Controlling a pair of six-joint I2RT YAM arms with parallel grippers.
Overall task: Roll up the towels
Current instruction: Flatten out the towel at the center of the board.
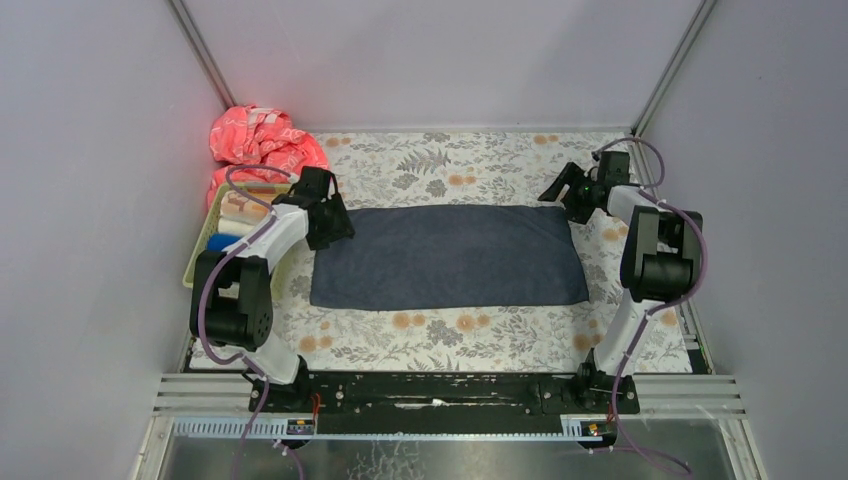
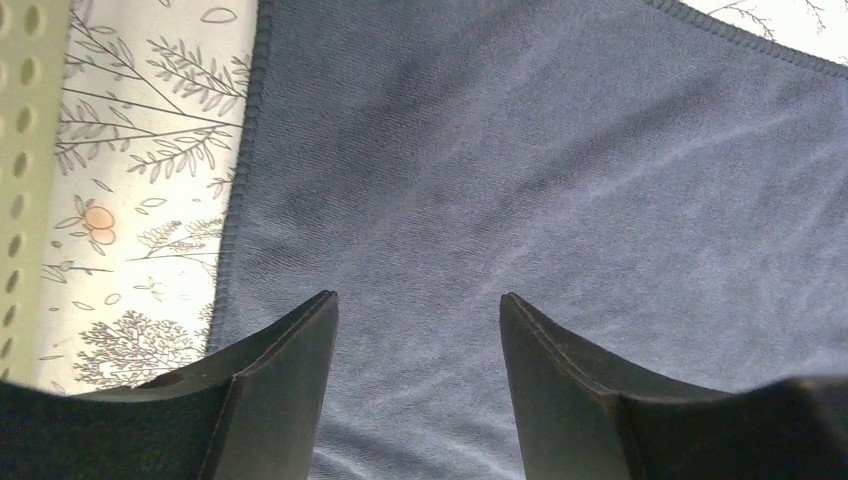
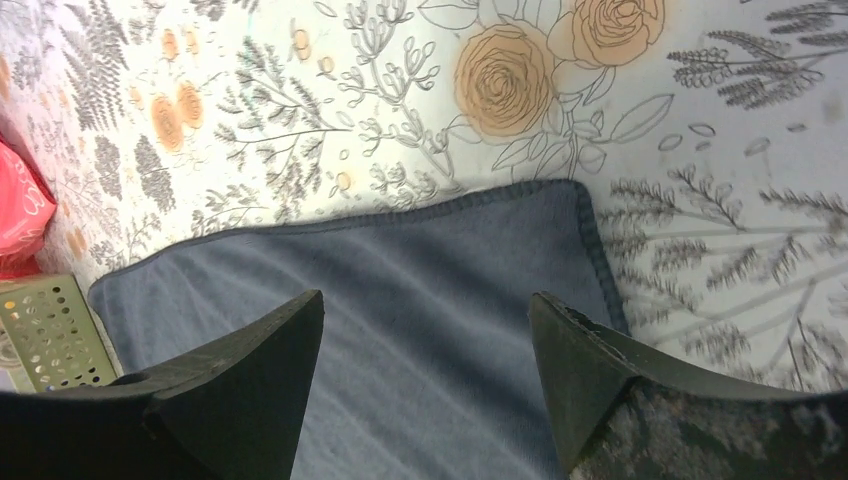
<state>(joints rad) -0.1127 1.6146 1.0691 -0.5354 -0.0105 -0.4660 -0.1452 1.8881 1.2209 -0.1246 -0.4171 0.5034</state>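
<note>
Symmetrically, elbows raised, left pincer [image 2: 417, 300], right pincer [image 3: 425, 295], parted over towel [image 1: 450, 255]

— What sort of place is shown?
— A robotics lab cell is indicated. Plain grey panel walls [image 1: 100, 200] are framed by aluminium posts [image 1: 200, 55] at the upper corners.
— What else?
— A cabled left arm [image 1: 240, 300] and right arm [image 1: 655, 255] are bolted to a black rail [image 1: 440, 392] at the bottom. The table is covered by floral cloth [image 1: 450, 160].

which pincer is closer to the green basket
Left. The left pincer hovers at the dark towel's left end, beside the basket; the right pincer is at the towel's far right corner.
</note>
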